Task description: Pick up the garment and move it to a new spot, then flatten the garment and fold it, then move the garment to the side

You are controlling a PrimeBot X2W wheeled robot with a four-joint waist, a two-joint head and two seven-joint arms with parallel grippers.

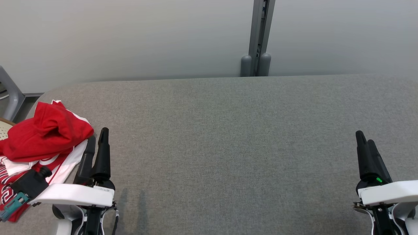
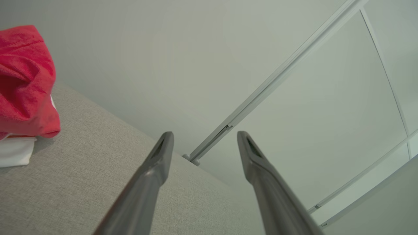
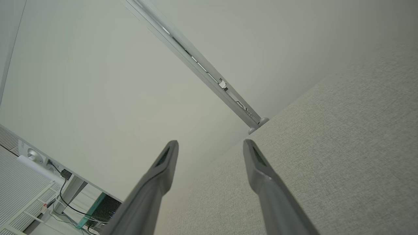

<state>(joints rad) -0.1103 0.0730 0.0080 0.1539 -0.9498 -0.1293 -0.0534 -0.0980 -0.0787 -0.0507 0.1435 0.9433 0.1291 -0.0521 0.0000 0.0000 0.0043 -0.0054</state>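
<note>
A crumpled red and white garment (image 1: 42, 137) lies in a heap at the left end of the grey fabric table (image 1: 228, 137); its red fold (image 2: 23, 81) fills the left edge of the left wrist view. My left gripper (image 1: 98, 137) hovers just right of the heap, open, nothing between its fingers (image 2: 156, 160). At the lower right my right gripper (image 1: 365, 137) stands over bare table, far from the garment. Its fingers (image 3: 254, 163) are spread apart and empty in the right wrist view.
A grey upright post (image 1: 259, 39) stands behind the table's far edge against the pale wall. At the far left edge there is a grey chair frame (image 1: 9, 94). A black and teal device (image 1: 23, 189) on my left arm overlaps the garment's near part.
</note>
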